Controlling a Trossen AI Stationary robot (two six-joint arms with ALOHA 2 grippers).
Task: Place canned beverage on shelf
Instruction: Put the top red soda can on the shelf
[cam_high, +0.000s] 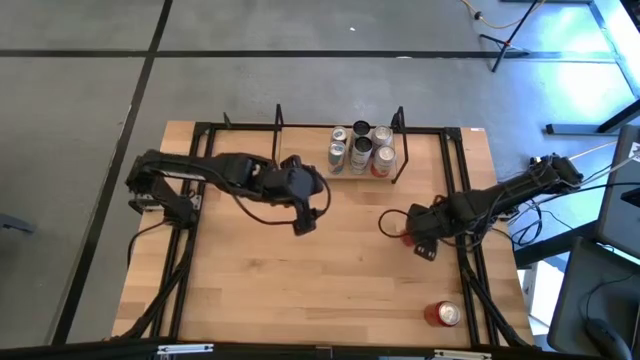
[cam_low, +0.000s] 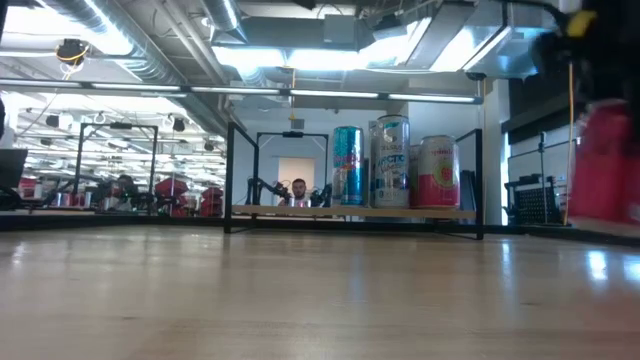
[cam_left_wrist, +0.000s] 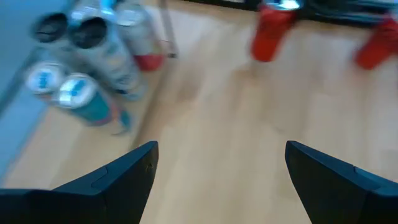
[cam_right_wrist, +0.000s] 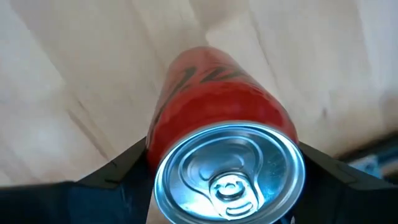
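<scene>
Two dark jointed arms (cam_high: 220, 175) trail looping black cables (cam_high: 255, 212).

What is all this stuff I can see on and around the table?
shelf: one, light wood plank with black wire ends, at the table's far edge.
cans on the shelf: six, silver and black tops, clustered at the shelf's right end; low view shows blue, silver-green and pink-red sides.
red can between the fingers: one, red with silver top, on the table's right side, between the right end effector's fingers.
spare red can: one, red, near the table's front right corner.
table: one, light wood with black rails.
person: one, far in the room behind.
left end effector: open, empty, over the table's middle.
right end effector: fingers either side of the red can.
</scene>
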